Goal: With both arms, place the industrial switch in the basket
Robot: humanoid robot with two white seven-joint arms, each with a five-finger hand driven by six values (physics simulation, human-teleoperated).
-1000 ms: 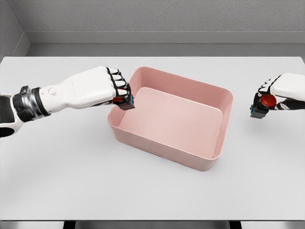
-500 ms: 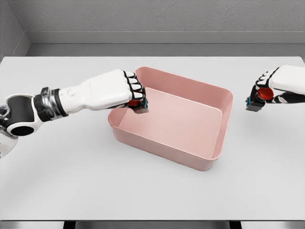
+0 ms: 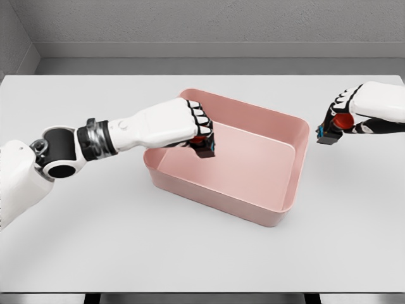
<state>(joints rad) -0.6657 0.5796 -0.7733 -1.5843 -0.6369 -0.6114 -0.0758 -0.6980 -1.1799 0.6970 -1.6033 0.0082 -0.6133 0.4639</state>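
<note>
A switch (image 3: 204, 144), dark with a red button and a blue edge, sits under the curled fingers (image 3: 200, 118) of the left hand (image 3: 183, 123), poking out below the knuckles. It hangs over the inside of the basket (image 3: 288, 142), near the left wall and clear of the floor. The left arm reaches in across the basket's left rim.

A second switch (image 3: 330, 131), same make, is gripped in the right hand (image 3: 361, 109): fingers wrapped round it from above, red button against the palm, dark body jutting out at the lower left. It is held above the table (image 3: 95, 234), just beside the basket's right rim and outside it.

The pink basket stands on the grey table, turned at an angle.
</note>
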